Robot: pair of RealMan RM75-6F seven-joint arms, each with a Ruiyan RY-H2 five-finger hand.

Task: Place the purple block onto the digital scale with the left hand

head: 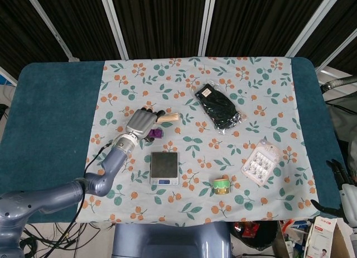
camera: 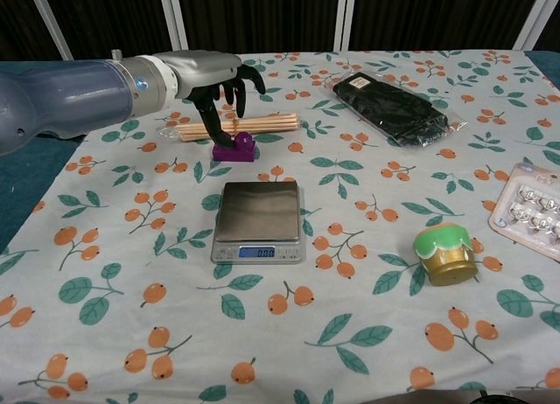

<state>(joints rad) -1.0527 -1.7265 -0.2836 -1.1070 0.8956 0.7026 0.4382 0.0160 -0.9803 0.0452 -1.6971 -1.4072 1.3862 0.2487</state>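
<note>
The purple block lies on the floral cloth just behind the digital scale, whose platform is bare. My left hand hovers over the block's left side with its dark fingers spread. The thumb points down and its tip reaches the block's left end, with nothing clasped. My right hand shows only at the head view's right edge, off the table, fingers apart and holding nothing.
A bundle of wooden sticks lies right behind the block, under the left hand's fingers. A black pouch sits at the back right, a green-lidded jar right of the scale, a blister pack at the far right.
</note>
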